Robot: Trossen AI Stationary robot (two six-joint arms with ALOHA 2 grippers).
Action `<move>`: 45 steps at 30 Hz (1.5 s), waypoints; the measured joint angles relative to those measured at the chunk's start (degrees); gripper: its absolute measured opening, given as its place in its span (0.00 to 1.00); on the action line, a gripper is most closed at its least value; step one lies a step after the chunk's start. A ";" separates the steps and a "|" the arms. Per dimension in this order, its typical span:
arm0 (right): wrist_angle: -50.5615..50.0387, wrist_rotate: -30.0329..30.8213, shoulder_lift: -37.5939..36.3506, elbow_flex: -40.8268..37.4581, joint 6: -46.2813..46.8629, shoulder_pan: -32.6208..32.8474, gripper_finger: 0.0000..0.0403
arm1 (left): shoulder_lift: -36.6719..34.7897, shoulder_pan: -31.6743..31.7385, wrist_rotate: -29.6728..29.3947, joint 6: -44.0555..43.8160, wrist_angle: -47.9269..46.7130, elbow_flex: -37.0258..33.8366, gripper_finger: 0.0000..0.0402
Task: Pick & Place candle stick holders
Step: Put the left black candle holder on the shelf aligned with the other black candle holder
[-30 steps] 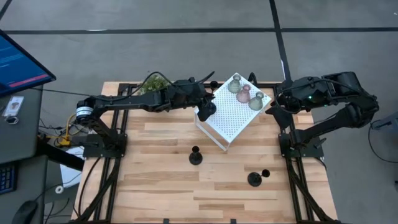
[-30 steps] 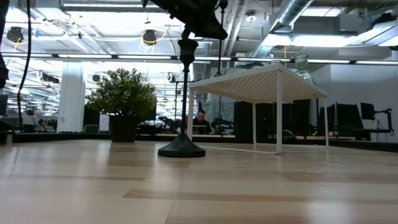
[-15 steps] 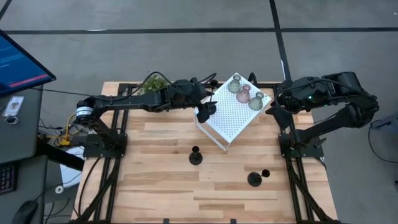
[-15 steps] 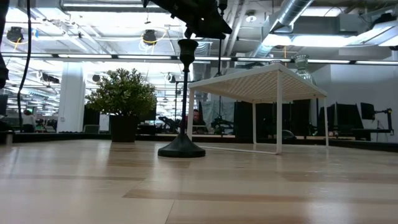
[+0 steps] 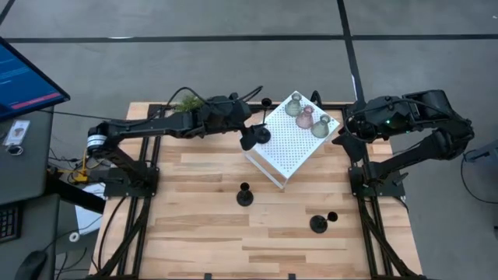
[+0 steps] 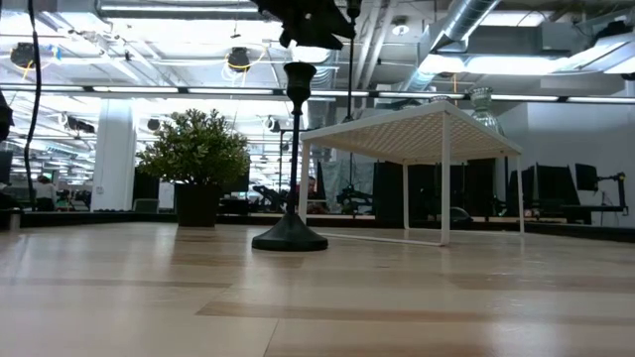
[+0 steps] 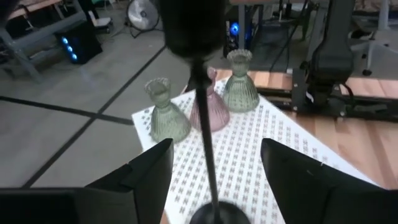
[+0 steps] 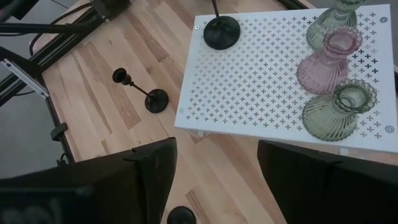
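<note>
Four holders stand on the white perforated box: three glass ones and one black candlestick at its nine-o'clock corner. The left gripper hangs open-jawed beside it, holding nothing; the right gripper waits, open too. Two black candlesticks remain on the table, at six o'clock from the box.

No legible text, labels, brands or numbers were found in any view. Lines of writing on the monitor screen beside the table are too small to be read.
</note>
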 joint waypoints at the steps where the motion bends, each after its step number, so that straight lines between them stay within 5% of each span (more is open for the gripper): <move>1: 0.00 0.00 0.00 0.00 0.02 0.00 0.54 | -0.57 0.00 0.00 0.00 -1.24 0.00 0.61; 16: -0.48 -4.52 0.00 -0.02 5.70 2.21 0.54 | -16.62 -2.30 -6.18 -4.57 -27.44 -0.04 0.58; 21: -0.42 -3.95 -0.11 -3.50 12.59 9.93 0.54 | -24.30 -3.94 -6.26 -10.06 -36.73 -0.04 0.55; 30: 1.03 -6.49 -0.02 -21.11 38.01 31.39 0.54 | -33.11 -6.30 -6.26 -18.05 -42.54 -0.04 0.51; 38: 14.07 -4.27 0.65 -28.91 64.85 51.96 0.54 | -34.37 -6.38 -7.37 -16.46 -42.59 -0.04 0.50; 45: 23.23 -0.99 9.93 -32.89 71.41 58.63 0.54 | -33.88 -6.38 -7.37 -16.41 -42.59 -0.07 0.50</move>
